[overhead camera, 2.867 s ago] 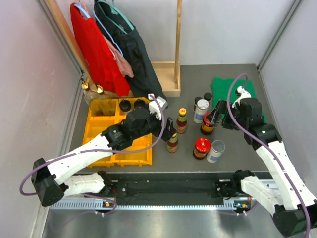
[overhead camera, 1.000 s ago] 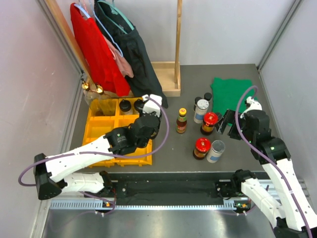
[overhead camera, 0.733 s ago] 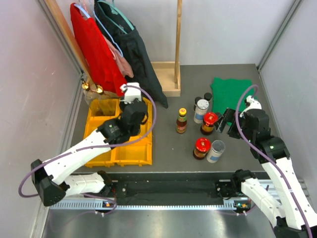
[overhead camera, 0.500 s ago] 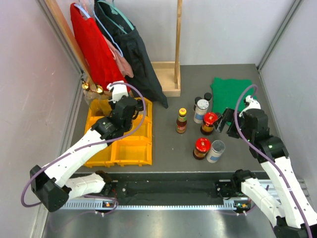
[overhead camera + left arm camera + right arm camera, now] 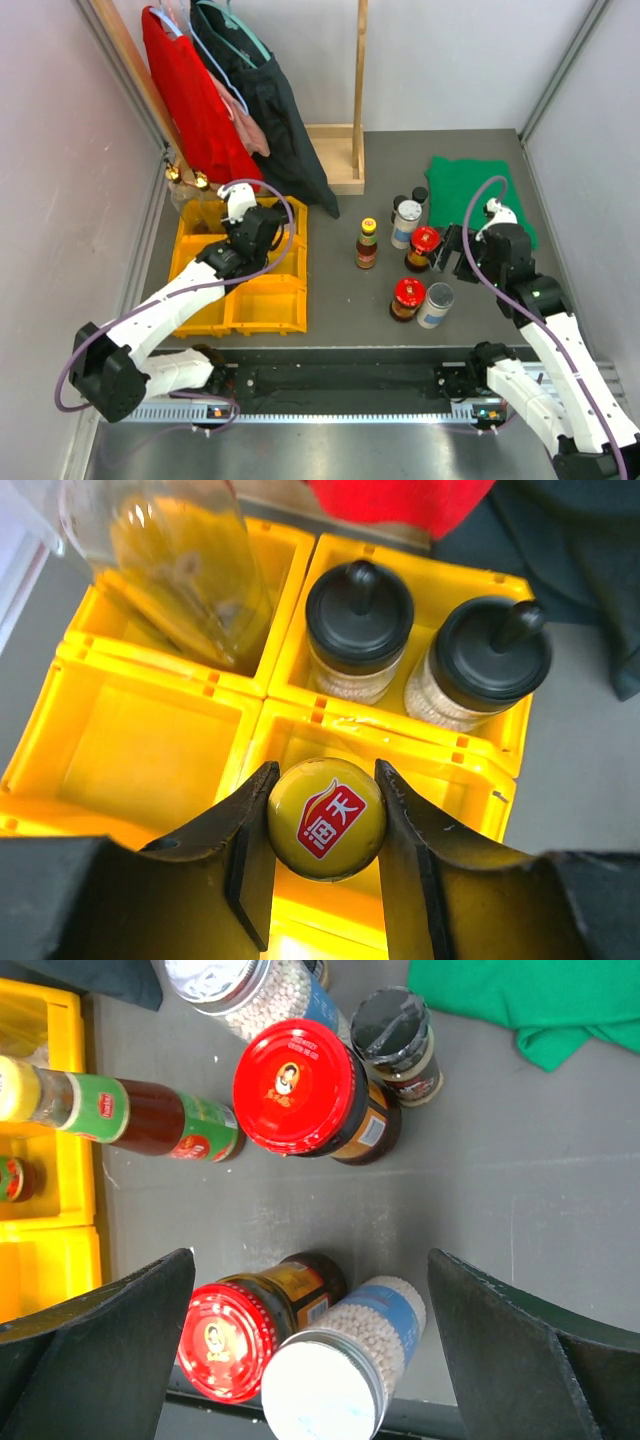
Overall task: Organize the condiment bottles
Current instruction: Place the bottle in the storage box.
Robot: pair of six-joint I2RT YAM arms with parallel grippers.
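Carried leftward off the bare table, the yellow-capped sauce bottle (image 5: pixel 326 822) is now over the yellow tray (image 5: pixel 150 750), above the right-hand compartment just nearer the arms than the one with the two black-capped jars (image 5: pixel 360 615). The left gripper (image 5: pixel 325 788) is clamped tight on its neck, one black finger on each side of the cap. That cap is glossy, round and domed, with a red emblem bearing white Chinese characters. The black-capped jars are clear and filled with pale granules. A tall clear bottle (image 5: pixel 170 560) leans in the tray's rear left compartment. Right of the tray, the right gripper (image 5: pixel 447 250) stands wide open and empty beside a red-lidded jar. That lid carries a small round portrait emblem.
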